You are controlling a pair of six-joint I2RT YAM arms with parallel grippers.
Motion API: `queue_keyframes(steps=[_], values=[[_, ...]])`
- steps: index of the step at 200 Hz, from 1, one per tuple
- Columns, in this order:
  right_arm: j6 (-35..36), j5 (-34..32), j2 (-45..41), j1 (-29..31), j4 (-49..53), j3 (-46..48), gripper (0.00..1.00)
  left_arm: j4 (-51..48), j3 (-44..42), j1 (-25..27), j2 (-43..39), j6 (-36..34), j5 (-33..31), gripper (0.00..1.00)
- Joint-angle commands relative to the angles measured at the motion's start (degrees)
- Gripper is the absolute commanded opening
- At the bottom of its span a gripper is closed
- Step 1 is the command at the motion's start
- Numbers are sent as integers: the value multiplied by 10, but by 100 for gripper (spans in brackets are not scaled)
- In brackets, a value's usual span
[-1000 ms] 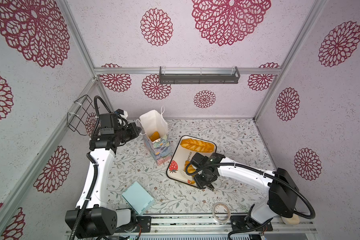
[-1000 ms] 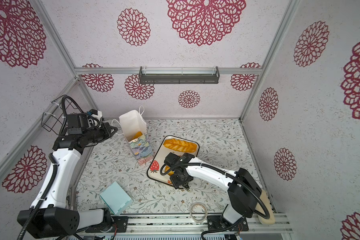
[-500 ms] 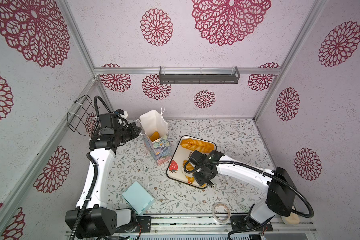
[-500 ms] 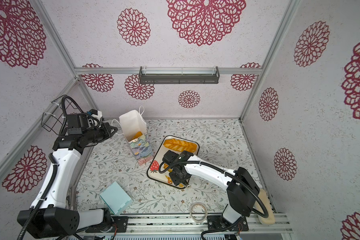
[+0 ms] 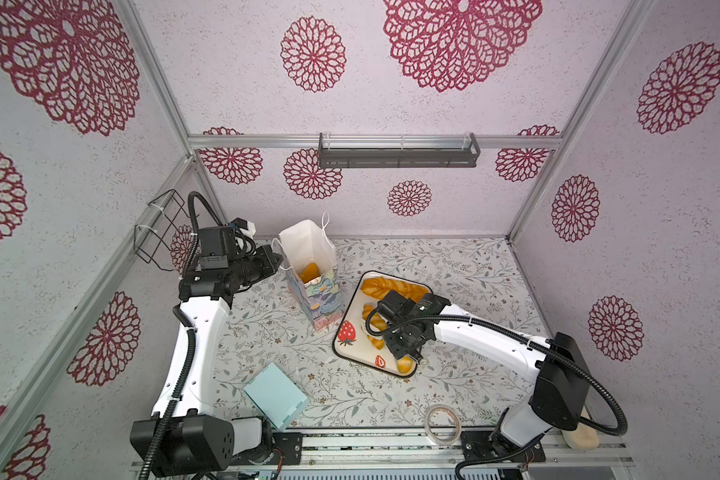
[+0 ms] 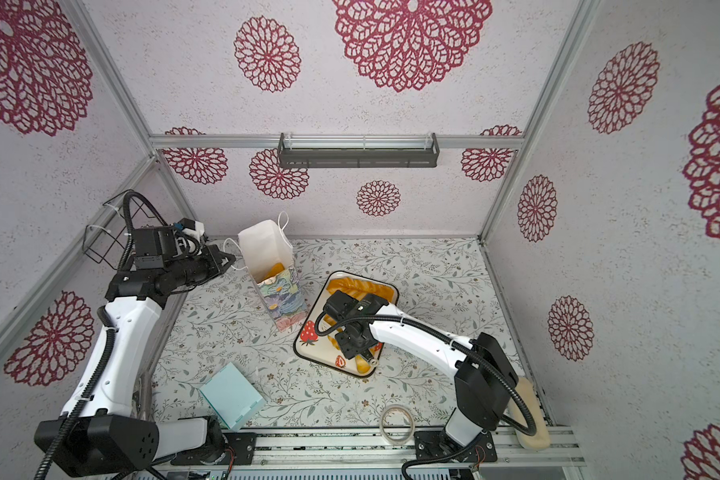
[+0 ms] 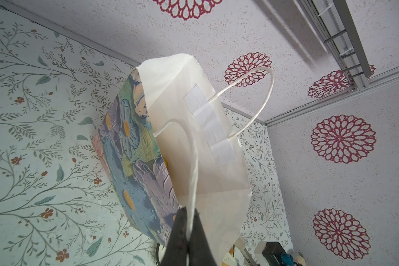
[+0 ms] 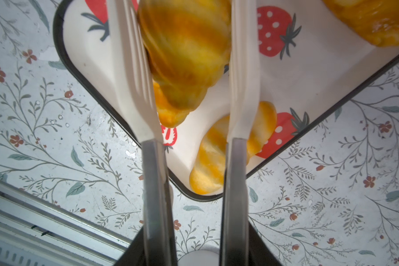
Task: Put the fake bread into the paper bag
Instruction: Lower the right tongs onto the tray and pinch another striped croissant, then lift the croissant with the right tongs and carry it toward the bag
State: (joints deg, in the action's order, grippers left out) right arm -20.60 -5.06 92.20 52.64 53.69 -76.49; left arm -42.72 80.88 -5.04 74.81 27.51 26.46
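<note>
The paper bag (image 5: pixel 323 301) stands upright left of the tray, flowers outside, white inside (image 7: pixel 194 138). One orange piece of fake bread (image 5: pixel 310 272) lies in it. My left gripper (image 7: pixel 189 208) is shut on the bag's thin white cord handle (image 7: pixel 195 175) and holds the mouth open. My right gripper (image 8: pixel 184 13) is closing on a striped croissant (image 8: pixel 184 53), which looks raised a little over the strawberry tray (image 8: pixel 78 76). In both top views its fingers are hidden under the wrist. On the tray lie a baguette (image 5: pixel 395 286) and a corner croissant (image 8: pixel 219 156).
A light blue box (image 5: pixel 275 395) lies at the front left. A tape roll (image 5: pixel 443 424) and a pale beige block (image 5: pixel 580 436) sit by the front rail. A wire basket (image 5: pixel 159 232) hangs on the left wall and a dark shelf (image 5: pixel 398 151) on the back wall.
My right gripper's jaws have narrowed onto the croissant, and the gripper has shifted slightly toward the back over the tray. The left arm and the bag have not moved.
</note>
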Motion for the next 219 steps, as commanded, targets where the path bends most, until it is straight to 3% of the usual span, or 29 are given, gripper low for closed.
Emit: queue_keyframes(steps=[1, 219], values=[[0, -21, -17, -10, -19, -25, 44, 1, 3, -5, 0, -6, 0, 0], [13, -89, -95, -16, -32, -156, 40, -1, 8, -5, 5, -5, 3, 0]])
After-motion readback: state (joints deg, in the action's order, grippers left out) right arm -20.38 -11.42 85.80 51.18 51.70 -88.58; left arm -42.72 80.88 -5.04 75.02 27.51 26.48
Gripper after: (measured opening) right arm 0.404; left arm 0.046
